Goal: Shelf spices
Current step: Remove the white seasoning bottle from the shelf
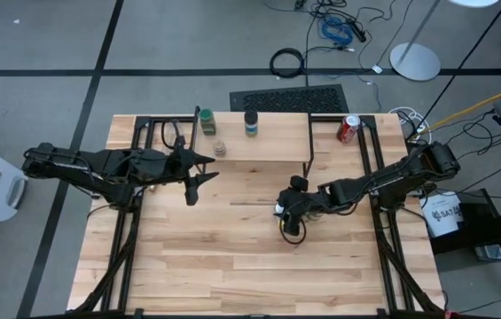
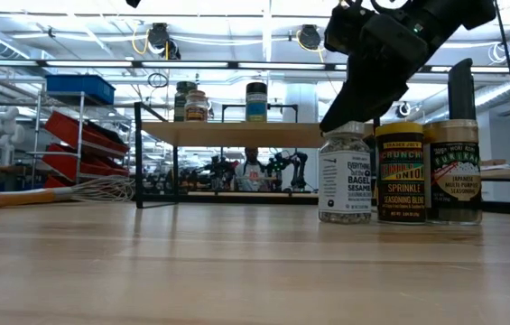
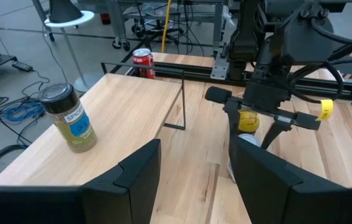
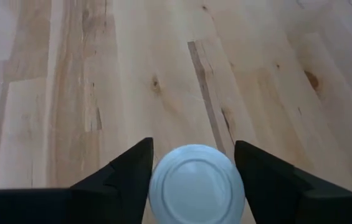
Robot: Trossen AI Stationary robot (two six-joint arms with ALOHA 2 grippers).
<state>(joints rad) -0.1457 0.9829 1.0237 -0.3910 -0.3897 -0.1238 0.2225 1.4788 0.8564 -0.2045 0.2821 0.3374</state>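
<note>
Currently, high view: three spices stand on the shelf (image 1: pixel 259 142) toward 12 o'clock; the right gripper (image 1: pixel 287 215) works at table centre, the left gripper (image 1: pixel 193 173) waits at 9 o'clock, fingers apart and empty. Low view: three jars remain on the table, the white-lidded jar (image 2: pixel 345 176) under the right arm. Right wrist view: fingers straddle the white lid (image 4: pixel 196 183), no clear gap visible on either side. Step in hand: grasping. Next, close squarely, then lift clear of the neighbouring jars.
</note>
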